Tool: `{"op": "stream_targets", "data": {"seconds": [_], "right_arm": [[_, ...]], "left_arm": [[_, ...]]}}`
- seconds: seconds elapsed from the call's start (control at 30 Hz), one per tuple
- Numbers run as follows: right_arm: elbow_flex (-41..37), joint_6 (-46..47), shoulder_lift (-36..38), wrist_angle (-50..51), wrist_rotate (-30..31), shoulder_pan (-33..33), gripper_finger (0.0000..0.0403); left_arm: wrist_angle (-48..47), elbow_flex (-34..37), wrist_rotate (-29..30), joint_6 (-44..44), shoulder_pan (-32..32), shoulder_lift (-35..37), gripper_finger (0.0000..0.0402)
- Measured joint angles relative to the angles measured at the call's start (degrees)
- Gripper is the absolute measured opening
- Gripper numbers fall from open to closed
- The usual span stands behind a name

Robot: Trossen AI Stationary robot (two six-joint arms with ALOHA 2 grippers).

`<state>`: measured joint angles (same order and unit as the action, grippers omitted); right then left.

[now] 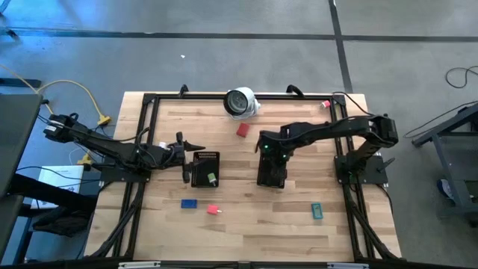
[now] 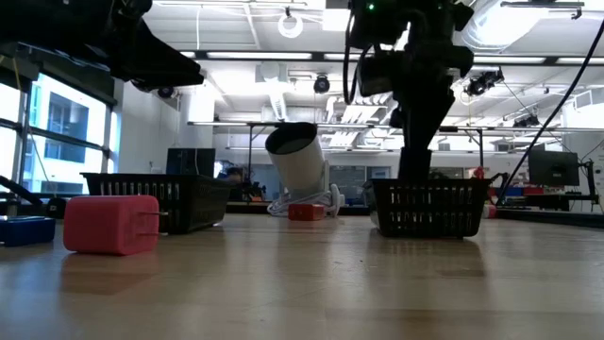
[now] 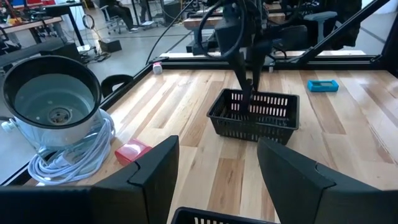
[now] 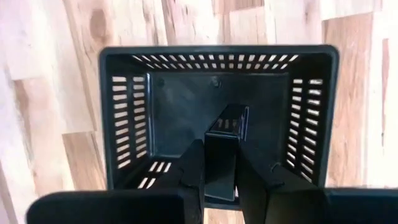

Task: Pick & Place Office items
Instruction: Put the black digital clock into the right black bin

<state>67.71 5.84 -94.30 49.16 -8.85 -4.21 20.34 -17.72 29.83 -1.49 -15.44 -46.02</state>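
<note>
My right gripper (image 4: 221,152) points down into the right black mesh tray (image 1: 271,178), shut on a dark block (image 4: 224,127). My left gripper (image 1: 187,157) hovers open beside the left tray (image 1: 205,169), which holds a green piece (image 1: 211,178). On the tabletop lie a red piece (image 1: 243,130), a blue piece (image 1: 189,202), a pink-red piece (image 1: 213,210) and a teal piece (image 1: 317,211). In the left wrist view, the open fingers frame the right tray (image 3: 255,115). My right gripper pinches the dark block's upper part (image 4: 221,142) between its two fingers (image 4: 191,168), coming from above and pointing down. The block hangs upright below the fingers, inside the tray walls. Whether its lower end rests on the tray floor I cannot tell.
A white round object with a dark face (image 1: 240,102) and its coiled white cable (image 3: 74,155) sit near the table's far edge. A black frame (image 1: 149,97) borders the wooden top. Bare wood lies between and in front of the trays.
</note>
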Motion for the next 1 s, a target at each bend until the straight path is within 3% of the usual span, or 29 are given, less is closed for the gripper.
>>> {"op": "stream_targets", "data": {"seconds": [1.0], "right_arm": [[0.0, -1.6, -1.9, -1.1, -0.9, -2.7, 0.005]], "left_arm": [[-0.1, 0.0, 0.0, -0.3, 0.0, 0.0, 0.0208]]}}
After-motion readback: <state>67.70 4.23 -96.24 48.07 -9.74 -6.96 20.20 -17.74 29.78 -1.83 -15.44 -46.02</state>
